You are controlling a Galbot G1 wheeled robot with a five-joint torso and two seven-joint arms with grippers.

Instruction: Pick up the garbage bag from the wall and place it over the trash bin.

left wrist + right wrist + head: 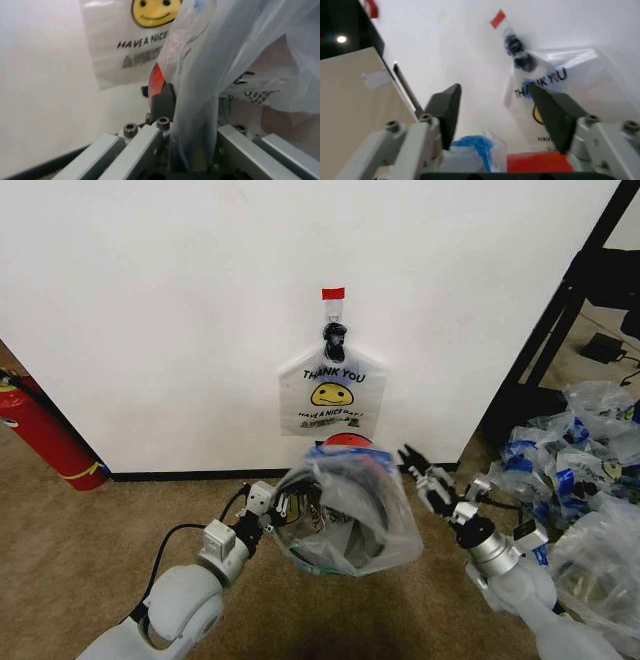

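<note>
The garbage bag [350, 515] is seen draped over the trash bin [345, 442], just in front of the wall [180, 310]; of the bin, a red patch is visible behind the bag's upper edge in the head view. The bag is made of thin, see-through plastic, crumpled into glossy folds, with blue printed patches along its top edge and dark lettering showing through its side. Its mouth is held open and puffed out, so that the dark inside of the bin can be made out through the film. The left gripper [280, 505] is closed on the bag's left edge, and in the left wrist view a bunched fold of the plastic [200, 112] is seen pinched between the fingers [142, 144], with a red sliver of the bin [157, 80] beyond. The right gripper [425, 478] is held just beside the bag's right edge with its black fingers [445, 108] spread apart and nothing between them. On the wall above the bin, a flat white "THANK YOU" smiley bag [332, 392] is hung from a black clip under a red tape mark [333, 293].
</note>
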